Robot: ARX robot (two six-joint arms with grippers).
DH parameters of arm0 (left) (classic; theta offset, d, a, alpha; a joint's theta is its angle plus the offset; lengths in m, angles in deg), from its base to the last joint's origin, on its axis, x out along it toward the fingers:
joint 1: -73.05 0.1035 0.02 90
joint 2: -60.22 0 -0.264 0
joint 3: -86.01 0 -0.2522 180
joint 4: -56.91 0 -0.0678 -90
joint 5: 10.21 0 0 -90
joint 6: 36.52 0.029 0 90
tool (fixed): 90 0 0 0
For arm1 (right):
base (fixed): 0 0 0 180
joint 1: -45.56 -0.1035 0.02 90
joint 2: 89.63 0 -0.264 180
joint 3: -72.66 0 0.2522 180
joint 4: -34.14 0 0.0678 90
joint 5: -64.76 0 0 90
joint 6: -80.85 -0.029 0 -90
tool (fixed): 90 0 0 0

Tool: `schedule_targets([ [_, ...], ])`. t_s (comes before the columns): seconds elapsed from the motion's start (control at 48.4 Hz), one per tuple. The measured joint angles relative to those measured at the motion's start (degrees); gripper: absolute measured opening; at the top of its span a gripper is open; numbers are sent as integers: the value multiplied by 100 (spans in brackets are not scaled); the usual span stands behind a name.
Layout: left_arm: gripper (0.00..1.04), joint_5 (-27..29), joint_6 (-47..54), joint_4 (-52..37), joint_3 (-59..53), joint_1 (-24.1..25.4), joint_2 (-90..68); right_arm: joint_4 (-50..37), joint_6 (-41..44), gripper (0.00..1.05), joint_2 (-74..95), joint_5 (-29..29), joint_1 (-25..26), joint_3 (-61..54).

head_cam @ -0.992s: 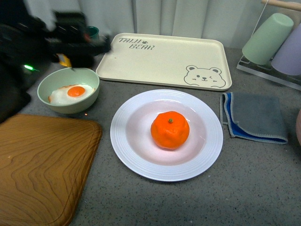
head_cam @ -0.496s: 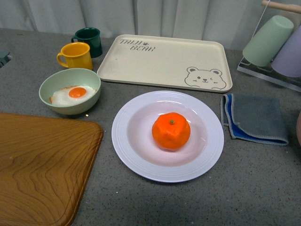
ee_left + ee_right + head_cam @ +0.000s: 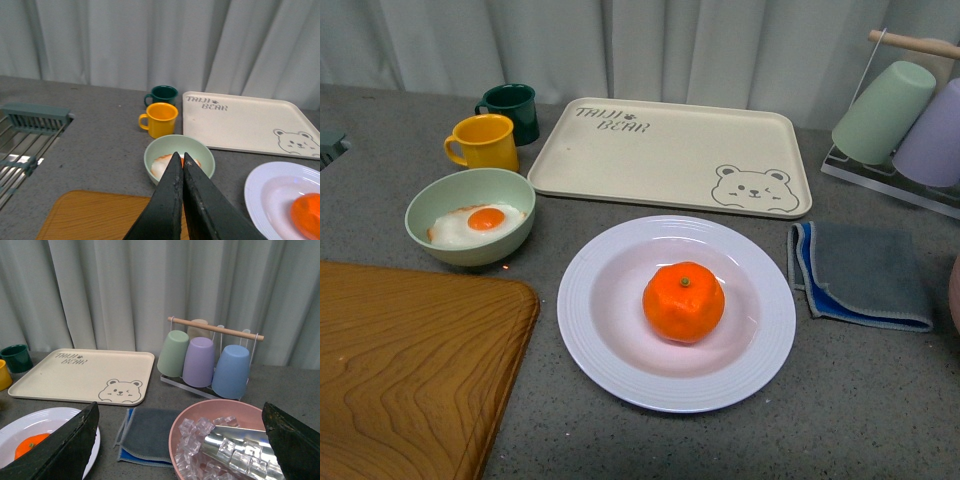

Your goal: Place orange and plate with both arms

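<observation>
The orange (image 3: 683, 301) sits in the middle of the white ridged plate (image 3: 588, 331) at the centre of the grey counter. Neither gripper shows in the front view. In the left wrist view my left gripper (image 3: 179, 156) is shut and empty, raised in front of the green bowl (image 3: 152, 153), with the plate (image 3: 265, 195) and the orange (image 3: 307, 216) off to one side. In the right wrist view my right gripper (image 3: 180, 412) is open and empty above a pink bowl of ice (image 3: 176, 437); the plate (image 3: 17, 428) and the orange (image 3: 31, 446) show partly behind one finger (image 3: 65, 447).
A green bowl with a fried egg (image 3: 471, 216), a yellow mug (image 3: 485, 141) and a dark green mug (image 3: 514, 110) stand at the left. The cream bear tray (image 3: 672, 152) lies behind the plate. A wooden board (image 3: 405, 360) is front left, a grey-blue cloth (image 3: 860, 272) right, a cup rack (image 3: 910, 110) back right.
The left arm, seen at the back left over the mugs a second ago, has left the front view. The view has shifted slightly; the orange and plate have not moved.
</observation>
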Motion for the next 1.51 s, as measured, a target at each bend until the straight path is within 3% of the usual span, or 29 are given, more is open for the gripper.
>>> schedule_targets([
  [0.64,4,-52,-2,2124,-9,142,2332,0,0,95,0,-2,0,0],
  [1.198,4,-52,-2,3305,-9,142,3519,0,0,95,0,-2,0,0],
  [1.302,4,-66,0,4284,-7,142,4378,0,0,95,0,-2,0,0],
  [1.508,4,-66,0,4330,-7,142,4509,0,0,95,0,-2,0,0],
])
